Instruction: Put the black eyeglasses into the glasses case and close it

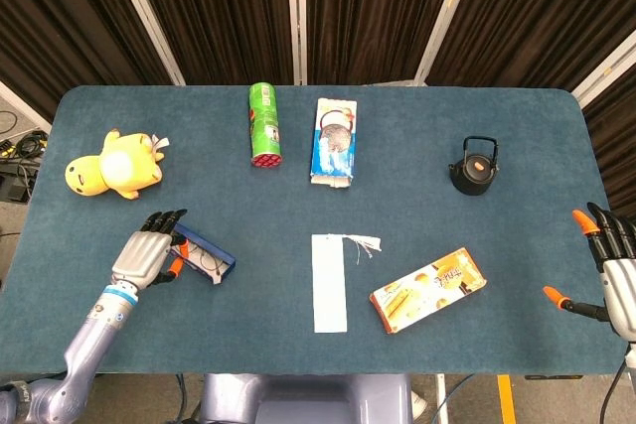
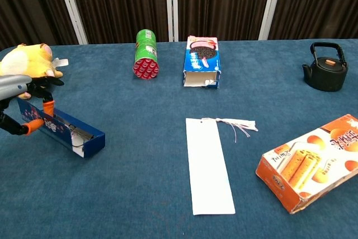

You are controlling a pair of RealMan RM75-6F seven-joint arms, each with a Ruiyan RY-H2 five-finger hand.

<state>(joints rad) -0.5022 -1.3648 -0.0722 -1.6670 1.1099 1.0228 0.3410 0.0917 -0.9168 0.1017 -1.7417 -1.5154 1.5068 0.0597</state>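
The open blue glasses case (image 1: 204, 256) is gripped at one end by the left hand (image 1: 145, 254) near the tabletop's (image 1: 298, 206) left front edge, with the black eyeglasses (image 1: 205, 263) inside. The right hand (image 1: 611, 270) is held with fingers spread, empty, beyond the right edge.

Blue felt table (image 1: 417, 196), dark curtains (image 1: 378, 7), white posts (image 1: 296, 7)

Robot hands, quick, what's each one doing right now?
Left robot hand: gripping one end of the blue glasses case.
Right robot hand: open, fingers apart, holding nothing.
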